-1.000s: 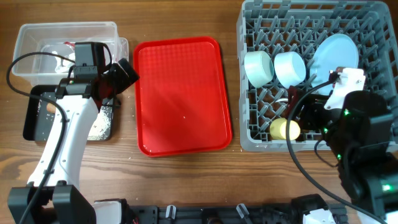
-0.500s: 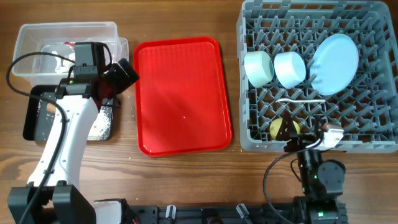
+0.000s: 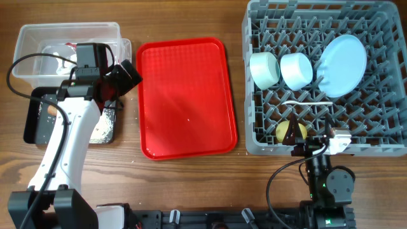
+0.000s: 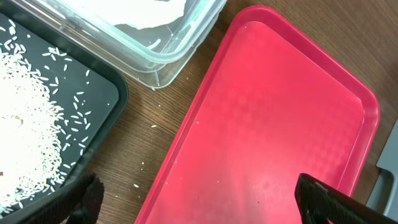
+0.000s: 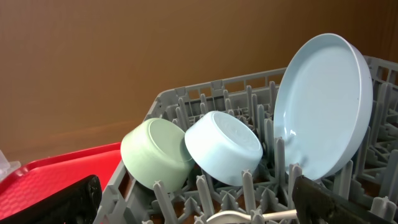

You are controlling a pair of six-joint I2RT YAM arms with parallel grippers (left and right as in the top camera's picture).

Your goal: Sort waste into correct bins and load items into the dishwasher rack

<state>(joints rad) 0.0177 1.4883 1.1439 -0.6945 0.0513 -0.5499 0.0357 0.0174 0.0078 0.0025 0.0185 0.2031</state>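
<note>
Plastic pegs rise in a grid from the grey rack (image 3: 381,137). A smooth pale blue plate (image 3: 343,63) stands there on edge beside a mint bowl (image 5: 155,152) and a blue bowl (image 5: 227,146), both rounded and tipped on their sides. A thin white spoon (image 3: 308,102) lies across the pegs. The yellow cup (image 3: 284,131) is half hidden behind the right claw (image 5: 196,196), whose fingers are spread with nothing between them. The left claw (image 4: 198,186) hangs equally released by the edge of the glossy red tray (image 4: 280,124). Loose rice (image 4: 25,118) speckles the shallow black tray (image 3: 35,121). White scraps (image 3: 54,51) in the clear tub (image 3: 38,32) are largely masked by the left arm (image 3: 76,127).
</note>
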